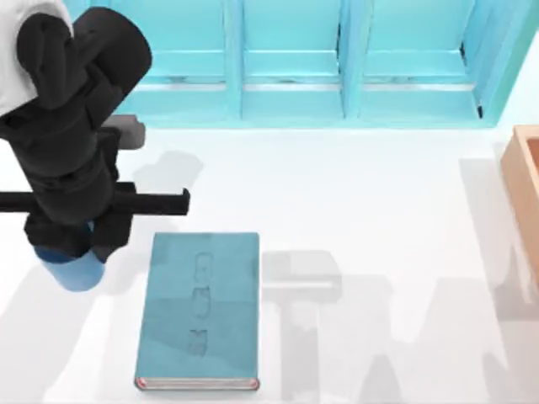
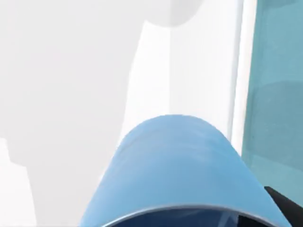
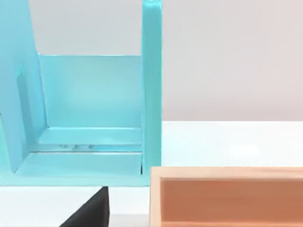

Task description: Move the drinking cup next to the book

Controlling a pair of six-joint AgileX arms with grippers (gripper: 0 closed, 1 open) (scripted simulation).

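- Clearly the left gripper (image 1: 72, 244) is the one at work: it hangs over the left side of the table (image 1: 362, 185), and its black body hides its fingers, so whether it is pinching the drinking cup (image 1: 77, 271) I cannot tell.
- Directly beneath it sits the drinking cup, pale blue with a darker band, poking out on the gripper's near side; in the left wrist view its rounded wall (image 2: 177, 165) looms close to the camera.
- Just right of the cup lies the book (image 1: 200, 310), flat, teal cover up, white page edges and red trim at its near end; a narrow strip of table separates the two.
- Judging by this, the cup is already close beside the book, so what remains is probably setting it down, if it is not down already, then releasing and backing away.
- Farther off, a turquoise shelf unit (image 1: 295, 59) runs along the far edge and a wooden box (image 1: 524, 185) sits at the right edge.
- Only the right arm's wrist view speaks for it, looking at the shelf unit (image 3: 90, 109) and box (image 3: 227, 196); its grip cannot be judged.
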